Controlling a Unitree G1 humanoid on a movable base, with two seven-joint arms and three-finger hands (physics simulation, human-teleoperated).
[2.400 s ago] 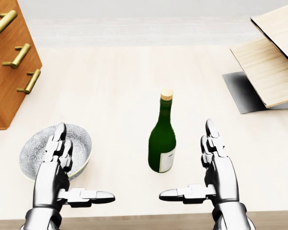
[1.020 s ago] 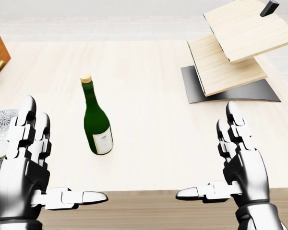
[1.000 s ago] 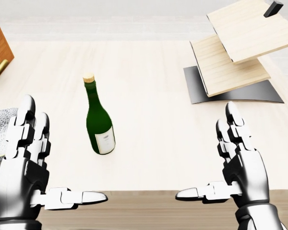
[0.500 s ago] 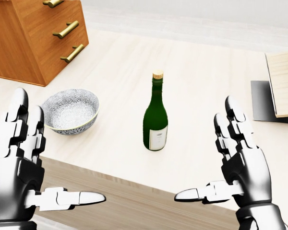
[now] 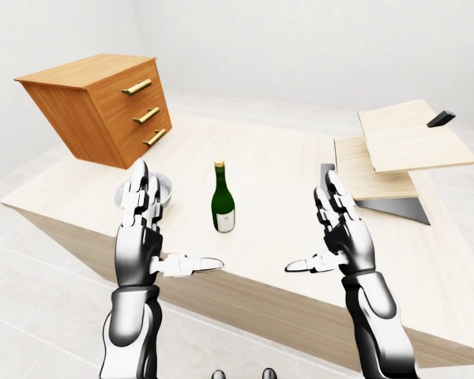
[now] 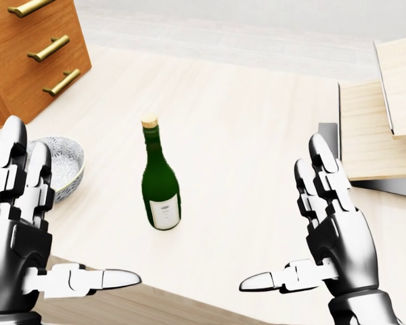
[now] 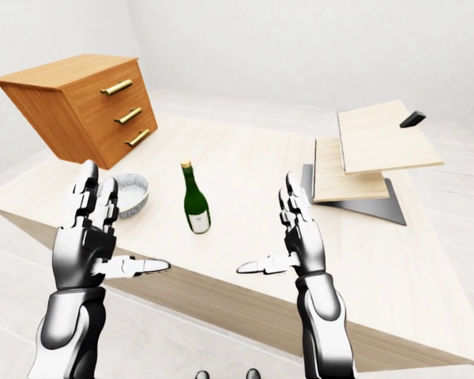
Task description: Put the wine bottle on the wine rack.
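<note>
A green wine bottle (image 6: 160,186) with a cork and a white label stands upright on the pale wooden table (image 6: 243,122). The wine rack (image 5: 395,154), two tilted wooden boards on a dark base, rises at the table's right. My left hand (image 6: 27,223) is held up at the lower left of the head view, fingers spread, open and empty. My right hand (image 6: 328,237) mirrors it at the lower right, also open. Both hands are well apart from the bottle, which stands between them and farther up the view.
A patterned grey bowl (image 6: 64,166) sits left of the bottle, partly behind my left hand. An orange-brown drawer chest (image 5: 103,106) with brass handles stands on the table's left end. The table's near edge (image 6: 162,305) runs just under my hands.
The whole picture has shifted: the camera moved, so bottle, bowl and chest now sit further left and the rack shows more at right. My hands keep their open pose.
</note>
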